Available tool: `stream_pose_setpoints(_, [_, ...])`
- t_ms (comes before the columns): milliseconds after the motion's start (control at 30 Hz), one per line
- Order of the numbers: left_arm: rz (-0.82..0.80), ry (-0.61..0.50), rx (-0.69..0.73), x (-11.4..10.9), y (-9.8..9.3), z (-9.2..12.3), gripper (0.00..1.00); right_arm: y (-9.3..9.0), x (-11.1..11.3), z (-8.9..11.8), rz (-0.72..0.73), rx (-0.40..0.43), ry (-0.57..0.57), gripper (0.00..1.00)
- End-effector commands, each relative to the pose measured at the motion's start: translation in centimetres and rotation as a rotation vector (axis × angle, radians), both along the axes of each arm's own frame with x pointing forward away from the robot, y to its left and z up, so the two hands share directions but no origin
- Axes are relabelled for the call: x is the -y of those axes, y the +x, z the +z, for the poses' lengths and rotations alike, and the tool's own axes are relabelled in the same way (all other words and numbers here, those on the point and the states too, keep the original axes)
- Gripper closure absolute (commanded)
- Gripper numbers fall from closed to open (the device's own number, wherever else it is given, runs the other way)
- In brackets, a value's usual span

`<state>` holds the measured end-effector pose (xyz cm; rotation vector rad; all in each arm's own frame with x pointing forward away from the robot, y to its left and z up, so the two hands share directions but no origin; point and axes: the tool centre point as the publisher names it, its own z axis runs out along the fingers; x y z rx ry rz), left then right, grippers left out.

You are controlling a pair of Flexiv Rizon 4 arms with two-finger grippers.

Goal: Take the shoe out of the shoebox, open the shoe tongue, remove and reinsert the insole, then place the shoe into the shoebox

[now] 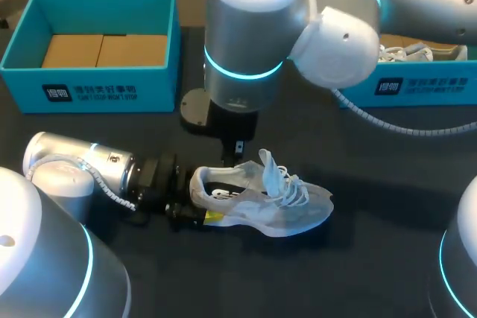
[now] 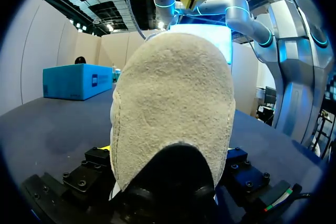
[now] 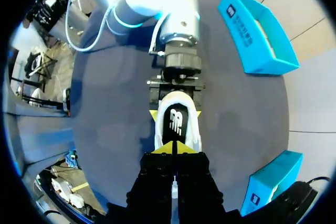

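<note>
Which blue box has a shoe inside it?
The blue box on the right: a white shoe lies in it. The left blue box shows only brown cardboard inside.

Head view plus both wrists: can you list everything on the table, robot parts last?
shoe: one, white, mid-table, heel in the left gripper
left box: one, teal, far left, open
cardboard: brown, inside the left box
right box: one, teal, far right, partly behind the right arm
second shoe: one, white, in the right box
table: one, dark
left gripper: yellow tips, shut on the shoe's heel
right gripper: yellow tips together, above the shoe's opening
</note>
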<state>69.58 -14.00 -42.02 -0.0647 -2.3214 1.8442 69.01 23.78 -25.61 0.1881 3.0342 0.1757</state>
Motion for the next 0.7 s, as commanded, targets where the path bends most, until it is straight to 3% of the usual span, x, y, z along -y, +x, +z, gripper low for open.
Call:
stream_pose_setpoints(33, [-0.001,0.003,-0.001,0.1,0.0,-0.2,1.00,0.4,-0.7,-2.4,0.023,-0.009,0.012,1.00])
stream_pose_setpoints(467, [-0.001,0.003,-0.001,0.1,0.0,-0.2,1.00,1.0,-1.1,-3.5,0.070,-0.042,-0.042,1.00])
stream_pose_setpoints(700, [-0.001,0.003,-0.001,0.1,0.0,-0.2,1.00,1.7,-1.0,-3.2,0.080,-0.050,-0.071,1.00])
